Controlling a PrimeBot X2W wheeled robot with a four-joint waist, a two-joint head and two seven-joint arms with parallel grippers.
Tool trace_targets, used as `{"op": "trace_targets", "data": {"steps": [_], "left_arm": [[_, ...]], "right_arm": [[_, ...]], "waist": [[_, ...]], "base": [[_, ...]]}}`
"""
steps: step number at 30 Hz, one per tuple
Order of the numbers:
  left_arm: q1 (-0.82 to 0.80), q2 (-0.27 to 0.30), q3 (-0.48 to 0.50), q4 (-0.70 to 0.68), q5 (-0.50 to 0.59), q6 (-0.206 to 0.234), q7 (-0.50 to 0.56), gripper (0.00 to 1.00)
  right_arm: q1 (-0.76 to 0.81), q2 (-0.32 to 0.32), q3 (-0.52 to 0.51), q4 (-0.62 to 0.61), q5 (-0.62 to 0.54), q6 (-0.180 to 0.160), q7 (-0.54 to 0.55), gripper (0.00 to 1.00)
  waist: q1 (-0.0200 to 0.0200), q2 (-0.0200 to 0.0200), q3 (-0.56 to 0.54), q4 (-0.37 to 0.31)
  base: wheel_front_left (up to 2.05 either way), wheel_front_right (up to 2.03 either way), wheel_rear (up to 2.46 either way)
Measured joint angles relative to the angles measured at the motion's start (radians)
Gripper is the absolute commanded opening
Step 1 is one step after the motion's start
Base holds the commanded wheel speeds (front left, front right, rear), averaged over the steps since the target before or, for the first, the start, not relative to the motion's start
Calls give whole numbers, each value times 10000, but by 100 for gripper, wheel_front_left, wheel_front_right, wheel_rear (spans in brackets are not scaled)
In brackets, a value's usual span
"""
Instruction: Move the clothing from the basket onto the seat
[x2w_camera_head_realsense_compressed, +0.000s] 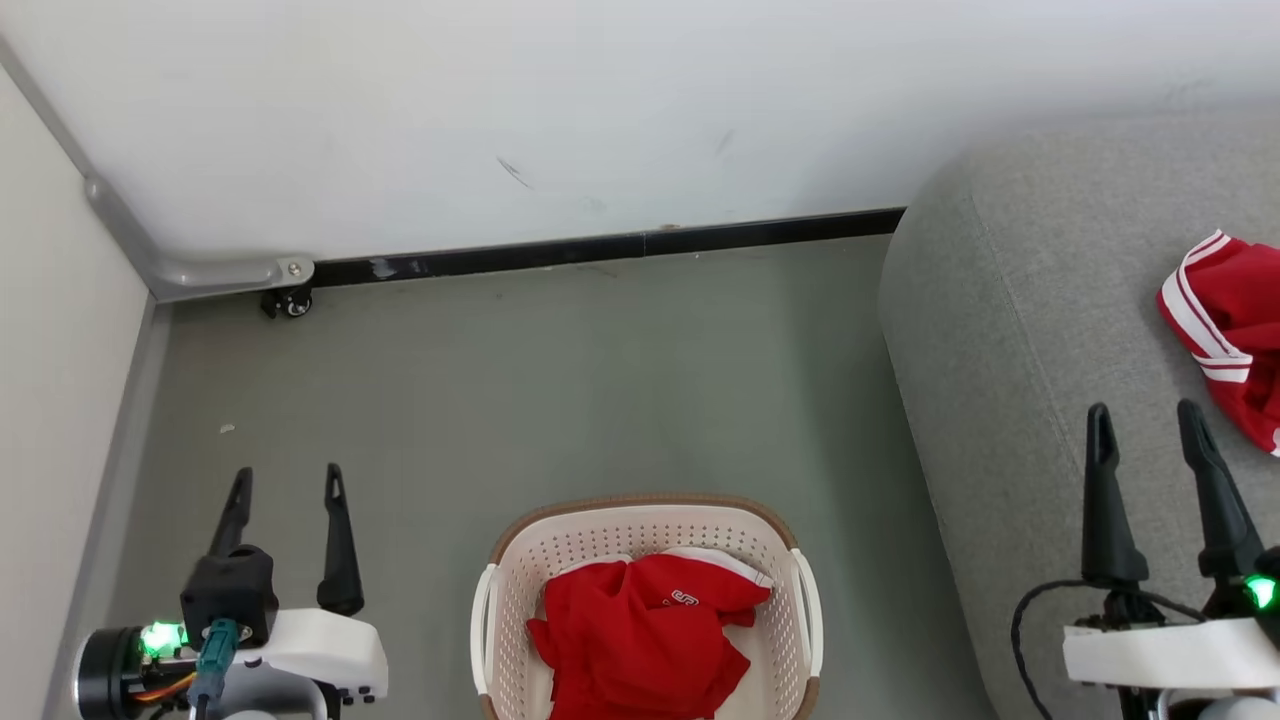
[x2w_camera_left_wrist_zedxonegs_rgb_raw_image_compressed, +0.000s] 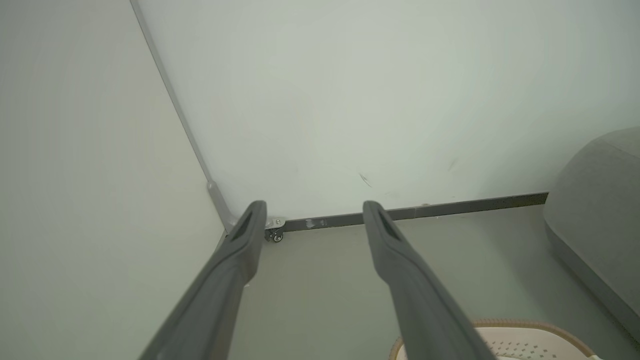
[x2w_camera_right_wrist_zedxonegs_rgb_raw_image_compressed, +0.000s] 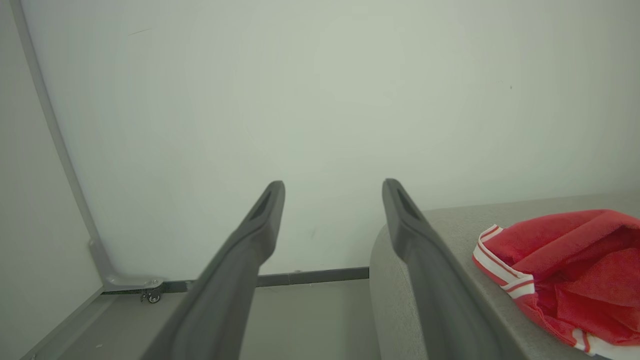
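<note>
While your left gripper and right gripper stand open and empty, lower one onto the red garment in the basket, seemingly the last.

Red clothing (white-striped trim), cream perforated basket, grey seat.

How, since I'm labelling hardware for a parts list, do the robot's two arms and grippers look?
The left gripper has two long, dark grey, tapering fingers, slotted near the tips, on a black block and a white housing, with a green light, a teal plug and orange wires. The right gripper matches: dark fingers, white housing, green light, plus a looping black cable.
</note>
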Motion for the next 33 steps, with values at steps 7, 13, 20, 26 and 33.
{"op": "trace_targets", "data": {"steps": [7, 13, 20, 26, 33], "left_arm": [[407, -146, 19, -12, -316, -171, -40, 100], [644, -201, 73, -59, -405, -171, -42, 100], [804, -205, 138, -186, -508, -249, -42, 100], [1034, -213, 82, -332, -508, -345, -44, 100], [1190, -174, 81, -426, -508, -504, -44, 100]], "right_arm": [[376, 21, 94, -15, 0, 0, 132, 100], [605, 23, 222, -52, 58, 0, 251, 100], [741, 25, 251, -84, 165, 0, 337, 100], [930, 25, 211, -136, 282, 0, 353, 100], [1151, 33, 221, -274, 359, 0, 470, 100]], "waist": [[0, 0, -339, -43], [0, 0, -620, -67], [0, 0, -903, -58], [0, 0, -1094, -24], [0, 0, -1171, -7]], "base": [[0, 0, 0], [0, 0, 0], [0, 0, 0], [0, 0, 0], [0, 0, 0]]}}
